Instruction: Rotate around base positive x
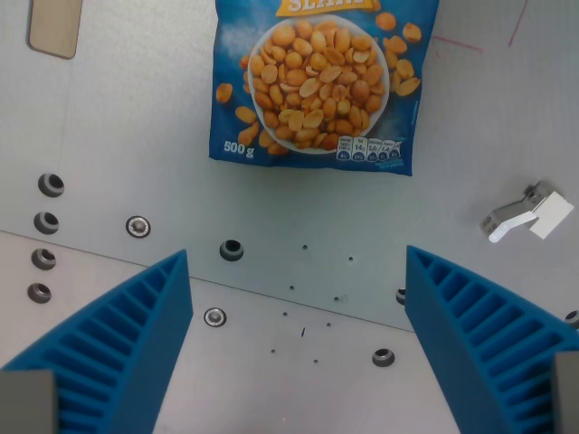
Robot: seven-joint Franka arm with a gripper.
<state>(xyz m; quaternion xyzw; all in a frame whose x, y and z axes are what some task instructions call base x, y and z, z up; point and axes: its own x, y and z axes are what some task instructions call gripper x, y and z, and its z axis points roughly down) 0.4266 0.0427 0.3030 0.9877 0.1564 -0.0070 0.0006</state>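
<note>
Looking down from the wrist view: hand (298, 344) spread wide and released, two blue ribbed fingers (118, 353) at the lower corners, nothing between them but bare metal tabletop (507, 117); no object to be gripped for this step, the thing to turn is the hand itself about the base x axis, so it sits here over the plate with its bolt holes and screws (137, 226)

Judgement on doing the turn well: keep it a pure tilt, tool point fixed, no drift down toward the plate; the fingertips lie inside the frame, but their clearance from the surface cannot be read here; go slowly and watch that the lower finger does not dip as the wrist rolls; leave the fingers as they are, no need to close them

Containers: one sealed blue peanut bag (321, 81) lying flat, top centre, well apart from the fingers, marked 500 g, printed with a bowl of nuts; contents not visible, only the print; a small white clip (529, 215) at the wrist view's right; a tan tag (56, 27) at top left, partly cut off
</note>
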